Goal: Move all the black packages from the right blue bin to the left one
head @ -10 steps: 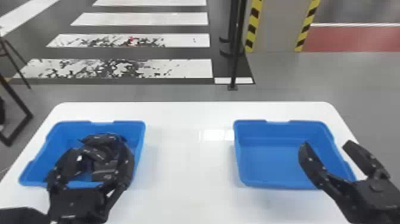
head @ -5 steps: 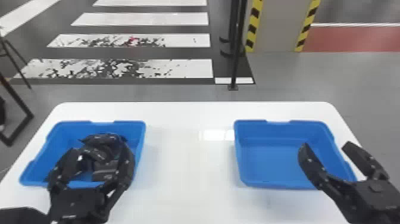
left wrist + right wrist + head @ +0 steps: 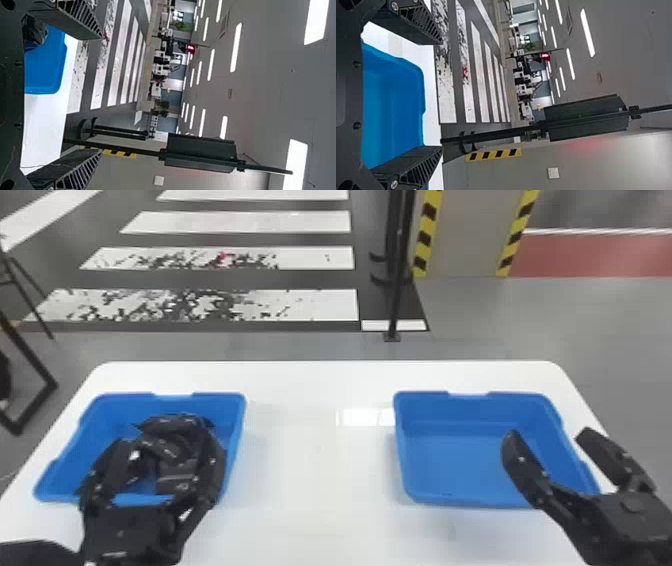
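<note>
Black packages (image 3: 175,477) lie in a heap in the left blue bin (image 3: 70,475). My left gripper (image 3: 162,437) stands open over this bin's near side, its fingers spread around the heap from my viewpoint. In the left wrist view, a dark package (image 3: 35,32) and the bin (image 3: 43,71) show past the open gripper (image 3: 99,95). Over the right side of the right blue bin (image 3: 450,460) is my open right gripper (image 3: 549,435), one finger above the bin and the other near its outer rim. The bin's blue floor (image 3: 391,114) shows beside the right gripper (image 3: 441,94) in the right wrist view.
Both bins rest on a white table (image 3: 320,470), with a wide stretch of tabletop between them. Beyond the far edge are a black pole (image 3: 400,280) and a pillar with yellow-black stripes (image 3: 465,235). A dark stand (image 3: 37,395) is at the far left.
</note>
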Robot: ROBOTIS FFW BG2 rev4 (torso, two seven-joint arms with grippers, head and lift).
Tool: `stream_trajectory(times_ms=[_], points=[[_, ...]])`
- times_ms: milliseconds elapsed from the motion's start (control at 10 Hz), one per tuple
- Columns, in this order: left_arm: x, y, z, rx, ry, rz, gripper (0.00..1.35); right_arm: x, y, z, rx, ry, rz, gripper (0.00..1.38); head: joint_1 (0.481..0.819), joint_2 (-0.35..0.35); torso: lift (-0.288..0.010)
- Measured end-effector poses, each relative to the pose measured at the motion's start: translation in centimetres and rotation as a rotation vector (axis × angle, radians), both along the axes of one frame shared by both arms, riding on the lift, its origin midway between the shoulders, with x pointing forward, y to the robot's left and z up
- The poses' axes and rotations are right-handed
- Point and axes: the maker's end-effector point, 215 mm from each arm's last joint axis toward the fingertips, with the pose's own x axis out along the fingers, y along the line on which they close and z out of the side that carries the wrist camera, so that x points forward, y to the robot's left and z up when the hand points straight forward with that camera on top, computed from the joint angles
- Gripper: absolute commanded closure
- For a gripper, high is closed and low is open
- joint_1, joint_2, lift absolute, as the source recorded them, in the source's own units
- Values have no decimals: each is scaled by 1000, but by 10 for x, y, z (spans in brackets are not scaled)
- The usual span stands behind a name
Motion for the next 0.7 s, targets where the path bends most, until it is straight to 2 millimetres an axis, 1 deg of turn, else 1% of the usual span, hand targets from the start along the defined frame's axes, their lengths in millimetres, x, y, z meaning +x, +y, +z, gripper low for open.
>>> stream_trajectory(times_ms=[700], points=[[0, 0, 4, 0, -13, 2, -1, 1, -1, 6, 5, -19, -3, 93, 695, 18, -132]])
